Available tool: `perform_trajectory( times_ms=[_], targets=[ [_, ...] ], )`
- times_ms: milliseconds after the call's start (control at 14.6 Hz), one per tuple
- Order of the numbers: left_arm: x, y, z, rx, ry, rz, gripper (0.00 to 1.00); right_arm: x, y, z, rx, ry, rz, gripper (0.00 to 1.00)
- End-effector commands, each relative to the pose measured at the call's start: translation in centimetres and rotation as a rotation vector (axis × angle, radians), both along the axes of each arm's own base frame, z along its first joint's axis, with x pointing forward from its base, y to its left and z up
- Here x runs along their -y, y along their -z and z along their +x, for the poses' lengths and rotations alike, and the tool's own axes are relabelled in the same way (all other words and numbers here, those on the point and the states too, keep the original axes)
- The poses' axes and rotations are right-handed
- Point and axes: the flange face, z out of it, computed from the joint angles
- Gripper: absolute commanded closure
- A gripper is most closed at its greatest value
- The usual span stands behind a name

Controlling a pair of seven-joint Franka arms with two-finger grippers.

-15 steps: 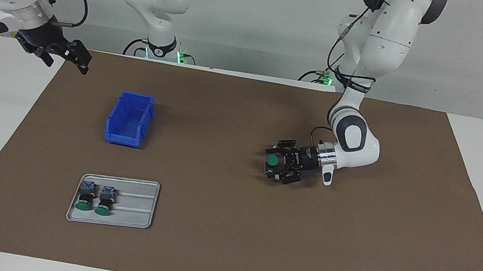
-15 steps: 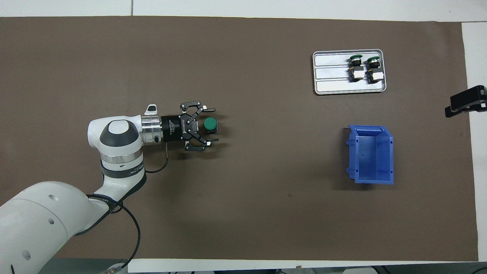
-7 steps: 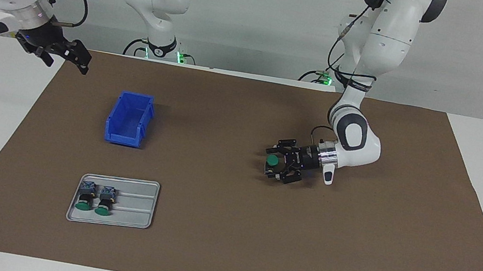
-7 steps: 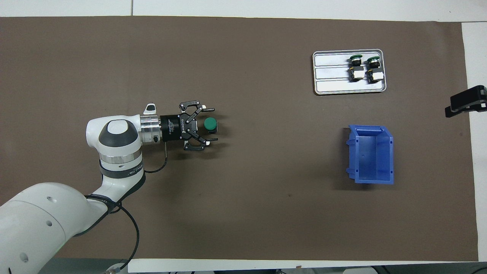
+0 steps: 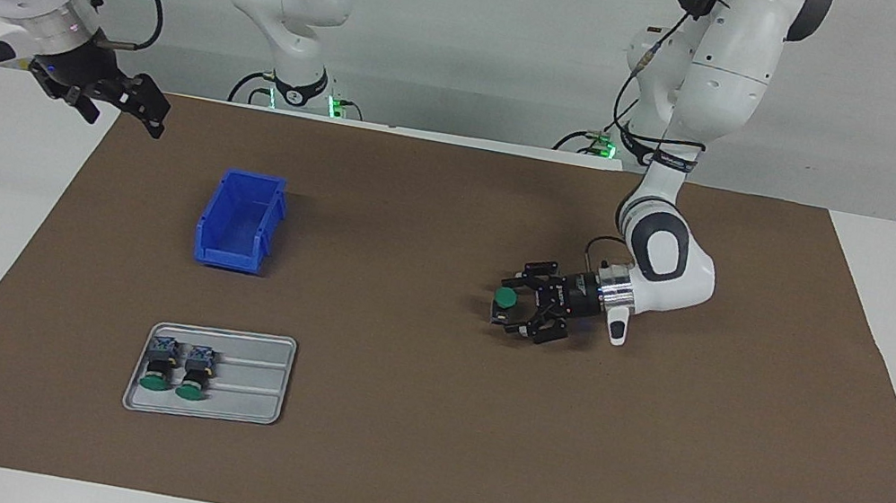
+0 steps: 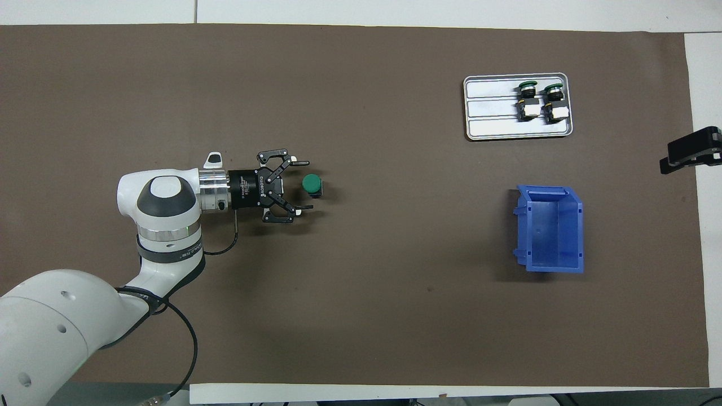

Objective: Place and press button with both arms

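My biggest worry is knocking over the small push-button switch with its round green cap, black collar and grey-blue base point(image 6: 312, 185), which stands upright on the brown paper-covered counter point(image 6: 361, 316) by itself. My left jaws point(image 6: 302, 185) are spread wide and lie low and level, fingertips to either side of it; a sideways drift of my wrist could clip the base and tip or skid the switch. A press that comes down off-centre on the cap could topple it too, I judge, since nothing braces it.

The switch sits just in front of my left fingertips, roughly on the line between them and apart from both, its cap facing up. It lies toward the left arm's end of the counter, well apart from the blue plastic bin point(image 6: 550, 229) and the grey metal tray point(image 6: 489, 121), where 2 more green-capped switches point(image 6: 540, 102) lie on their sides.

My right jaws point(image 5: 122, 104), also wide and holding nothing, wait over the counter's edge at the right arm's end.
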Motion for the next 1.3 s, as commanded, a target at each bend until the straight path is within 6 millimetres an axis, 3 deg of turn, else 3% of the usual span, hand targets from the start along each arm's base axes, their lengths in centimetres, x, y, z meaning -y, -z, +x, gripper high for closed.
perform_trajectory(
  times_ms=[0, 274, 685, 959, 1233],
  targets=[
    [-1.6, -1.1, -0.6, -0.01, -0.018, 0.013, 0.0, 0.0, -0.1, -0.8, 0.001, -0.017, 0.004, 0.01],
    [-3.3, -3.3, 0.1, -0.003, 0.026, 0.079, 0.0, 0.0, -0.2, -0.8, 0.003, -0.017, 0.004, 0.01],
    [-8.8, -8.0, 1.7, 0.089, 0.058, 0.218, 0.0, 0.0, -0.1, -0.8, 0.001, -0.017, 0.004, 0.01],
    [-10.3, -11.1, 2.2, 0.161, 0.131, 0.306, 0.0, 0.0, -0.1, -0.8, 0.001, -0.017, 0.004, 0.01],
    [-10.3, -13.6, 3.1, 0.236, 0.249, 0.434, 0.0, 0.0, -0.1, -0.8, 0.001, -0.017, 0.004, 0.01]
  ],
)
